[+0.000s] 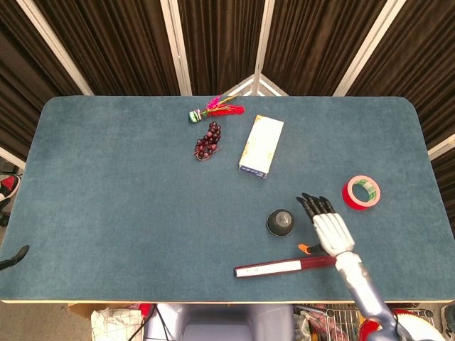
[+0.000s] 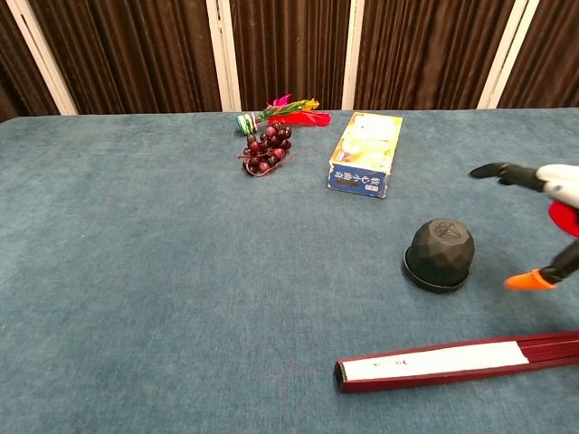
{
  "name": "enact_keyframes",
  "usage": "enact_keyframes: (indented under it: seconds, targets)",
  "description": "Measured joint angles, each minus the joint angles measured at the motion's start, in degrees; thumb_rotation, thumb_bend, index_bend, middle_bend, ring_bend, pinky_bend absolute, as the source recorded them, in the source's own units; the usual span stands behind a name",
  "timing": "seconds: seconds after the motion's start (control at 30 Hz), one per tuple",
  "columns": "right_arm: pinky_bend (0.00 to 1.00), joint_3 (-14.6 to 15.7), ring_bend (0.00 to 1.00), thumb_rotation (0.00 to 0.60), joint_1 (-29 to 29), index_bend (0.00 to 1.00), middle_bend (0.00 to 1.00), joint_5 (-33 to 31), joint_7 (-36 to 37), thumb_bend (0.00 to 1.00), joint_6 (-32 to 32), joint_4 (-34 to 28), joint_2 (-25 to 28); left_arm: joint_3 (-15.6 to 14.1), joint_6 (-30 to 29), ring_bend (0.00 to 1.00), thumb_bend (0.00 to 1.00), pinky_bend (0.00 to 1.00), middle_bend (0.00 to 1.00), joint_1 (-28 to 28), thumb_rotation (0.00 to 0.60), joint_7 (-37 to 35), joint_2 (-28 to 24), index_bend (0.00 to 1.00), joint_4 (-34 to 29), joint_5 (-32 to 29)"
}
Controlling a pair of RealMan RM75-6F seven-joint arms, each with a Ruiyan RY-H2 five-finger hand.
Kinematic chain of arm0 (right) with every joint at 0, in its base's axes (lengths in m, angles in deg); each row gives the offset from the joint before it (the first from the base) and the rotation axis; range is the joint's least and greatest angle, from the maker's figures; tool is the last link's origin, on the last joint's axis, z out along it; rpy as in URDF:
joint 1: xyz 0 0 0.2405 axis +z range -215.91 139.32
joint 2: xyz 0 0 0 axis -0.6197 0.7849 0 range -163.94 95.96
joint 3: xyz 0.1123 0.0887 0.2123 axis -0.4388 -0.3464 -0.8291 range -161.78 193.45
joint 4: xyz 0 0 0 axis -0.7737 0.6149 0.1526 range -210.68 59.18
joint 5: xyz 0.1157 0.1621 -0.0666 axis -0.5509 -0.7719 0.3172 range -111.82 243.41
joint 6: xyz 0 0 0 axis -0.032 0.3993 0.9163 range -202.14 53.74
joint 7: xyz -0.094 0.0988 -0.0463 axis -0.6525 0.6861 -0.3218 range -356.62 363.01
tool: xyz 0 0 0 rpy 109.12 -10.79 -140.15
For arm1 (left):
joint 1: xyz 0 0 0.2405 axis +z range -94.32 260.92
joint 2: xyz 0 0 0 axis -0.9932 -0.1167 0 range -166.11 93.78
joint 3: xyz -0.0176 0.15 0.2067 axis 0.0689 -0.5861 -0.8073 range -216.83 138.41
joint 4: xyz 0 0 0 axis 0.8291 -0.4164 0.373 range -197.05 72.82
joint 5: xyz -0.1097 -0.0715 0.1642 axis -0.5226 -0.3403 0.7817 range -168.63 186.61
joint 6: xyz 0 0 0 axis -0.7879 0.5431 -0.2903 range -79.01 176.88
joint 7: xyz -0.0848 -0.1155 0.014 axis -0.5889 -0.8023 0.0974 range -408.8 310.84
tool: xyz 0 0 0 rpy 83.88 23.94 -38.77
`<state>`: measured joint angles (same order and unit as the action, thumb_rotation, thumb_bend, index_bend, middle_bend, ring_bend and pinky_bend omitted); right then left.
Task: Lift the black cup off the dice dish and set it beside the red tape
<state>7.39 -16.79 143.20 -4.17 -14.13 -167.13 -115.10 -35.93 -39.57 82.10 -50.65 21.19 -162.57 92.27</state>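
- So far nothing of the job is done: the black cup (image 1: 280, 222) sits upside down on the dice dish (image 2: 436, 280), whose rim shows as a dark ring under it in the chest view, at the near middle of the table (image 1: 106, 199).
- I have my right hand (image 1: 325, 224) just right of the cup, fingers spread and pointing away from me, holding nothing; I cannot tell from either view whether the nearest finger touches the cup, but it looks apart.
- Red tape (image 1: 361, 192) lies flat to the right and a little farther off, beyond my hand, with bare felt around it for a landing spot.
- Between me and the cup lies a long red closed fan (image 1: 288, 266); my wrist crosses above its right end, so I judge I should mind it when I swing across.
- Left to do, as I judge it: close on the cup, lift it straight off the dish, carry it right, set it down beside the tape.
- Only the tip of my left hand shows, at the far left edge of the head view.
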Motion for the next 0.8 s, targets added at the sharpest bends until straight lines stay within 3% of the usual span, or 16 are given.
enact_keyframes:
  seconds: [0.23,0.57,0.8]
  targets:
    - [0.0,-1.9,0.07,0.6,4.4,0.0,0.11,-5.6,-1.3,0.04,-4.8,6.0,-5.0,0.2,0.2,0.0,0.31,0.09,0.0,0.0,0.6,0.2,0.0,0.11,0.0,-0.4]
    - [0.0,-1.5,0.07,0.6,6.1,0.01,0.25,-6.7,-0.9,0.04,-5.5,8.9,-7.5,0.4,0.5,0.0,0.31,0.09,0.0,-0.2,0.6,0.6,0.1,0.11,0.0,-0.7]
    - [0.0,-1.0,0.07,0.6,6.7,0.02,0.28,-7.0,-0.9,0.04,-5.4,9.5,-8.4,0.3,0.7,0.0,0.31,0.09,0.0,-0.3,0.6,0.8,0.2,0.11,-0.1,-0.7]
